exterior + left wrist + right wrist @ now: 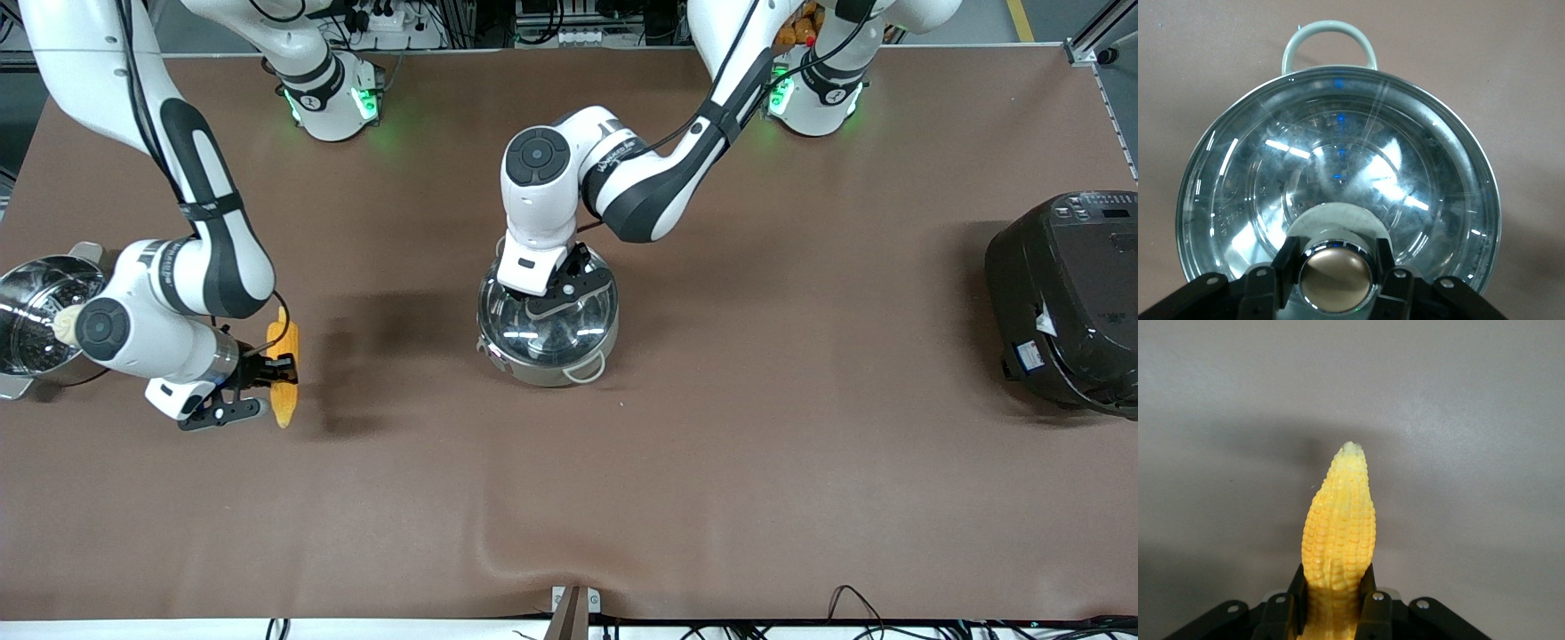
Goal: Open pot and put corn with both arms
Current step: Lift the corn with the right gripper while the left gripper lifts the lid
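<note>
Centre of the front view: round shiny stainless-steel pot (pixel 548 324) w/ pale loop side handles sits on the brown table cover (pixel 711 444), clear glass lid (pixel 544 316) on. Left arm comes from its base at upper right of frame; left gripper (pixel 569 286) is down on the lid top. Lower left of frame: right gripper (pixel 258 382) holds the yellow-orange tapered corn cob (pixel 284 373), well above the cover, well apart from pot. Steel steamer pot (pixel 36 316) at left edge, large black electric cooker (pixel 1067 302) at right edge.

Left wrist view: metal knob (pixel 1335 277) sits between both black fingers (pixel 1286 263), lower centre of frame; jaws clamped on or right against it. Lid seated on the rim, one pale handle (pixel 1329 43) at top of frame.

Right wrist view: jaws clamped around the middle of cob (pixel 1338 540), pale tip pointing up-frame, fingers (pixel 1371 600) at bottom.

Risks (judgement): knob is smooth and domed, so lid could slip out on lift if grip is shallow; tilted lift could drag pot. Corn held near its middle, but it may pivot in transit. Arms could clash over pot if lid isn't moved aside first.
</note>
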Robot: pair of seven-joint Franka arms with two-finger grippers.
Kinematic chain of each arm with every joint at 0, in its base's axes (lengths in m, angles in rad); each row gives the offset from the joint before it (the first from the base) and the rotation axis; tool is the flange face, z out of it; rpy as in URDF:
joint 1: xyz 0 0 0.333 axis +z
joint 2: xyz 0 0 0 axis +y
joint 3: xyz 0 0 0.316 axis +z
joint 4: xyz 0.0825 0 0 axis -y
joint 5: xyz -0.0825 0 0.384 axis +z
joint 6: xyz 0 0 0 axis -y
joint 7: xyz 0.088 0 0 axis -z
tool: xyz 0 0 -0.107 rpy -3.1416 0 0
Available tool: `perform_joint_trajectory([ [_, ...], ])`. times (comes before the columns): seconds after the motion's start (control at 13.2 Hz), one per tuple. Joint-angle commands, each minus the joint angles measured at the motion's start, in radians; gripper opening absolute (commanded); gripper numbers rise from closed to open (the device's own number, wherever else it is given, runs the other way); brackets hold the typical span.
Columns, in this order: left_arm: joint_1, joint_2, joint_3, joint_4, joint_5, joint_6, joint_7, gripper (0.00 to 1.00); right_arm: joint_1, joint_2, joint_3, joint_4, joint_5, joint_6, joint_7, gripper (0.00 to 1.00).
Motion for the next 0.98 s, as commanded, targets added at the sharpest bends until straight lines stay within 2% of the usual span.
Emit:
perform_joint_trajectory([
  [0.0,-0.004,-0.031,0.002,0.012,-0.033,-0.056,-0.01,0.0,-0.007,-0.037,0.009,0.025,0.004,-0.065,0.014,0.03],
  [0.23,0.012,-0.124,0.006,0.012,-0.048,-0.149,0.0,0.0,-0.008,-0.037,0.007,0.121,-0.001,-0.194,0.027,0.02],
  [0.53,0.097,-0.262,0.012,-0.017,-0.036,-0.225,0.054,0.0,0.061,-0.037,0.009,0.23,0.0,-0.308,0.237,0.01],
  [0.68,0.194,-0.319,0.009,-0.029,-0.036,-0.301,0.183,0.0,0.105,-0.035,0.01,0.293,0.002,-0.392,0.341,0.01],
  [0.76,0.279,-0.363,0.006,-0.061,-0.047,-0.321,0.288,0.0,0.139,-0.038,0.012,0.346,0.008,-0.456,0.415,0.01],
  [0.91,0.385,-0.439,0.002,-0.17,-0.059,-0.326,0.473,0.0,0.212,-0.04,0.012,0.414,0.007,-0.524,0.521,0.02],
])
